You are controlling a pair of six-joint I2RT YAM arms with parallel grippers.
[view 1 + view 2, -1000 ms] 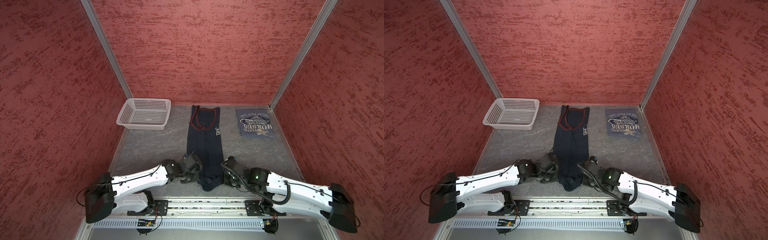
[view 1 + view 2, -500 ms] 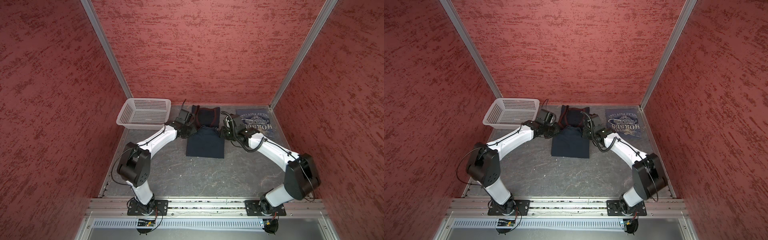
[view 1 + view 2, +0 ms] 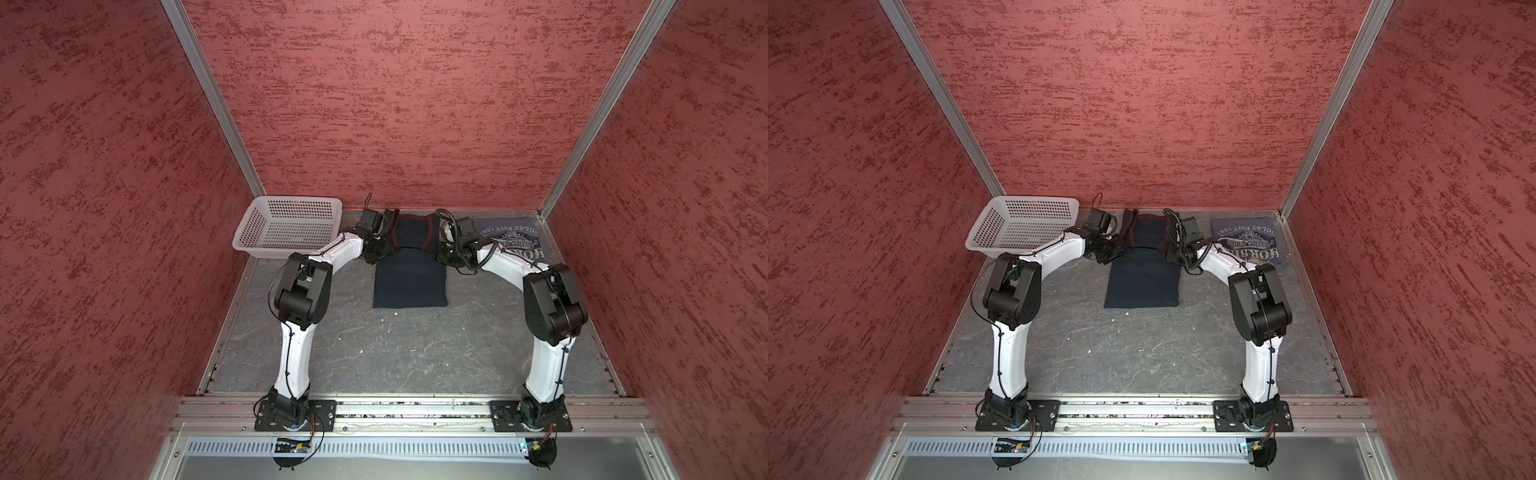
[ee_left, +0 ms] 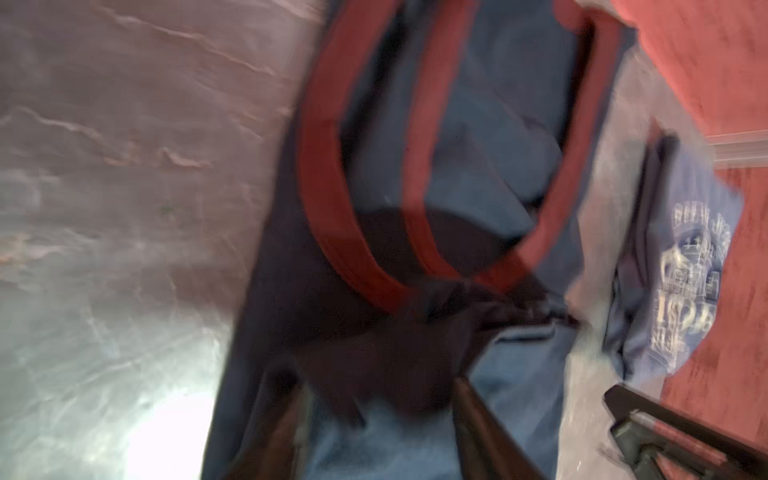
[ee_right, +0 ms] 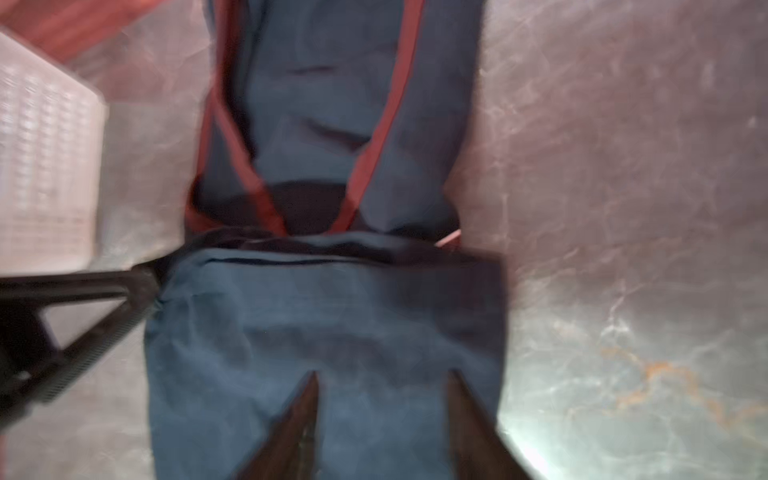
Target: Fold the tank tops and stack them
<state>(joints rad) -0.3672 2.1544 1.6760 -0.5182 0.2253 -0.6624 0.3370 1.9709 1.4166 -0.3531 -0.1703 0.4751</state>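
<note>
Flanking the folded navy tank top (image 3: 410, 280), my left gripper (image 4: 378, 386) stood spread. My right gripper (image 5: 383, 374) stood spread above its cloth.

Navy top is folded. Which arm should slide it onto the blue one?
Probably right. The slate-blue top lies just beside the right arm, jaws open; the left arm would have to cross the navy top.
</note>
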